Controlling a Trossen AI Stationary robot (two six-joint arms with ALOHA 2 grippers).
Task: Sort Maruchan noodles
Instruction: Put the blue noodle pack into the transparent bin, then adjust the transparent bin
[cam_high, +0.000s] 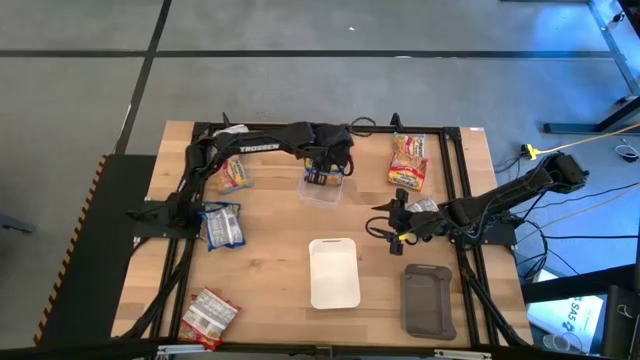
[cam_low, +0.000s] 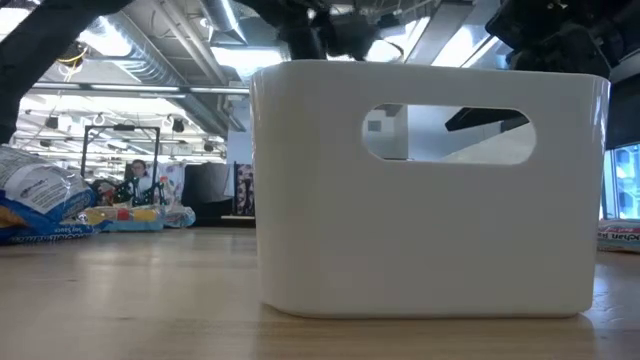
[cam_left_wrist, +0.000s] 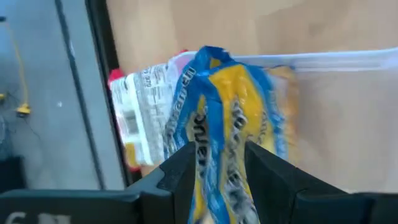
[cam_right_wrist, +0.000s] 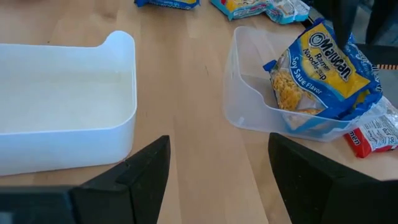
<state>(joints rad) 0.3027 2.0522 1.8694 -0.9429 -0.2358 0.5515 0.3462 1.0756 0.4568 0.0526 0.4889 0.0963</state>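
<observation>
My left gripper (cam_high: 325, 168) hangs over a clear plastic bin (cam_high: 322, 190) at the table's far middle, part open just above a blue-yellow Maruchan packet (cam_right_wrist: 323, 68). A red-and-white packet (cam_right_wrist: 373, 134) lies on the table against the bin's outer wall. Other noodle packets lie flat on the table: yellow-red (cam_high: 232, 173) and blue (cam_high: 222, 225) at the left, red-silver (cam_high: 208, 316) at the near left, and orange-red ones (cam_high: 408, 160) at the far right. My right gripper (cam_high: 392, 225) waits open at the right, above the table, between the white tray and the bin. My left gripper holds its two fingers apart above the blue-yellow packet, over a crumpled part near its upper end (cam_left_wrist: 217, 127). The fingers come from above, slanting down. The packet rests tilted below them, with its lower part (cam_right_wrist: 298, 106) inside the clear bin.
A white tray (cam_high: 334, 290) stands at the near middle; its wall (cam_low: 430, 250) fills the low view. A dark grey tray (cam_high: 427, 300) lies to its right. A silver packet (cam_high: 425, 205) lies by my right arm. Black rails (cam_high: 462, 170) run along the table's sides.
</observation>
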